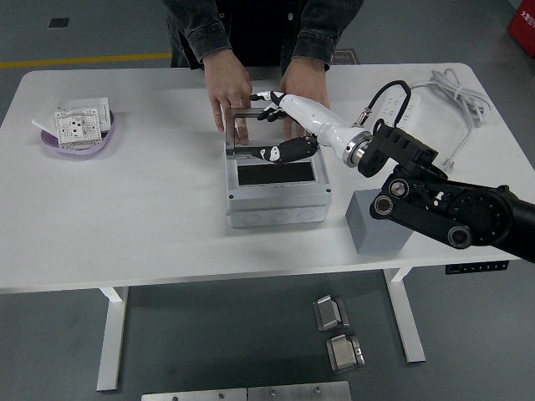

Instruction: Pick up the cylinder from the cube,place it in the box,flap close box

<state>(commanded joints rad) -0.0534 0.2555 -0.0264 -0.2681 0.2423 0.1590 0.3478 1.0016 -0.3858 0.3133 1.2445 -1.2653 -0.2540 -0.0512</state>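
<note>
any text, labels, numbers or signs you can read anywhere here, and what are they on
No text can be read anywhere in this view except on the red object.
The white panel in the purple dish: dark marks, too small to read.
The power strip: only socket holes show, no legible label.
The gray box, gray cube and the robot hand: no visible print.
The red object at the top right corner: white lettering.

No legible text, label, brand, number or sign is visible except white lettering on the red box at the top right; any markings on the socket plates (77, 125) at far left are too small to read.
</note>
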